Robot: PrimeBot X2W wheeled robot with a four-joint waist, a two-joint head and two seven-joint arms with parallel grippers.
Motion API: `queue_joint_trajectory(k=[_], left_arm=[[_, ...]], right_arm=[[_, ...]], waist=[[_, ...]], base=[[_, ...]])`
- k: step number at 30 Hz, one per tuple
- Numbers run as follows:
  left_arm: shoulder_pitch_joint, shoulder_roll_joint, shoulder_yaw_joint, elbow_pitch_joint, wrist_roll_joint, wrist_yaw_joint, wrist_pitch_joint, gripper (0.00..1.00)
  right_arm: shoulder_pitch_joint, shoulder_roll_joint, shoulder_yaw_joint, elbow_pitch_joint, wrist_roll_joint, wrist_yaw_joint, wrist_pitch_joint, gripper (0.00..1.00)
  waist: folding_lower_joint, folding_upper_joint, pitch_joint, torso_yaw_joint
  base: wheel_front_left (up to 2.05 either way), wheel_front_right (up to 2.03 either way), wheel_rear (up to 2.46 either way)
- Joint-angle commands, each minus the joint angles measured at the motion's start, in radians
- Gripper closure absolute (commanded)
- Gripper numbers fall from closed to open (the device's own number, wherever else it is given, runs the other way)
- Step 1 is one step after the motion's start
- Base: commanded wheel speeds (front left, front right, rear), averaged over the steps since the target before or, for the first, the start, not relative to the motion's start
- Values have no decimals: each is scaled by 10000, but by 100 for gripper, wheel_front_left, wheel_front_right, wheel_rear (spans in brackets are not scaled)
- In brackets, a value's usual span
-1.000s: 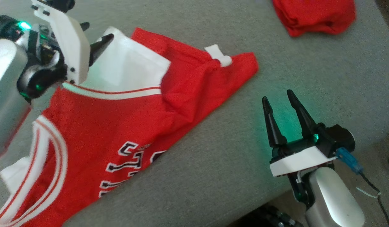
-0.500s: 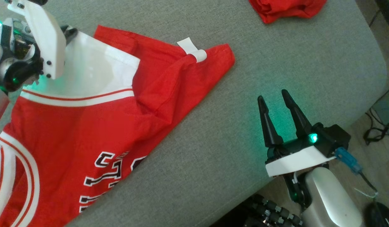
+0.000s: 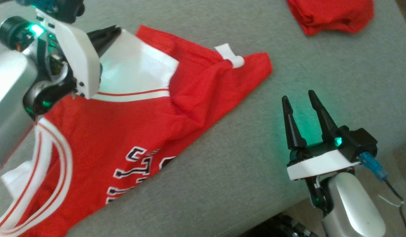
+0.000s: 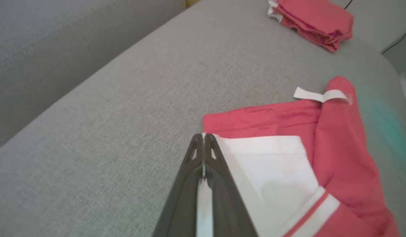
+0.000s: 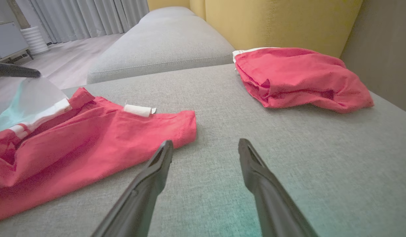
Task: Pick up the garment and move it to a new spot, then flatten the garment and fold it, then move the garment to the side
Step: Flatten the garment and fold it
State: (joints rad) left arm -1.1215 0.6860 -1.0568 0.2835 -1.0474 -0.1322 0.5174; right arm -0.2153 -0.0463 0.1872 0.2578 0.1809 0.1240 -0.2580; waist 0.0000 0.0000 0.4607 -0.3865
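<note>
The garment (image 3: 124, 128) runs off the lower left edge, its lettering (image 3: 141, 171) partly hidden.

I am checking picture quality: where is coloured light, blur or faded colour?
Head view: green glow on the grey cushion beside the right gripper; the jersey smears at lower left. Left wrist view: its red fades to pink, green patch at right edge. Right wrist view: green tint on the white panel and between the jaws.
</note>
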Motion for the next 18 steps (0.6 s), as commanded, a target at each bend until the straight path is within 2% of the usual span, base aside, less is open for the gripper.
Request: queue_joint_trajectory(k=[1,5,9,13,18], left_arm=[[-453,425,367,-425,89,16,-356,100],[-348,590,24,-1152,167,16,-1543,100],[-333,771,-233,-1777,254,16,-2408,100],[-301,989,-369,-2225,300,16,-2930,100],[-163,1266,-464,-2552,323,16,-3177,100]], right_arm=[[-29,-40,77,-291,-117,67,-38,0],[75,-40,-299,-231,-311,67,-38,0],[28,-213,-715,40,6,67,-38,0],[-400,-798,-896,766,612,67,-38,0],[-1353,-1759,-861,2367,1416,67,184,0]], waist=[[0,0,-353,527],[0,0,-815,1303],[0,0,-1074,2009],[0,0,-1209,2532],[0,0,-1264,2977]], base=[[0,0,0],[0,0,0],[0,0,0],[0,0,0],[0,0,0]])
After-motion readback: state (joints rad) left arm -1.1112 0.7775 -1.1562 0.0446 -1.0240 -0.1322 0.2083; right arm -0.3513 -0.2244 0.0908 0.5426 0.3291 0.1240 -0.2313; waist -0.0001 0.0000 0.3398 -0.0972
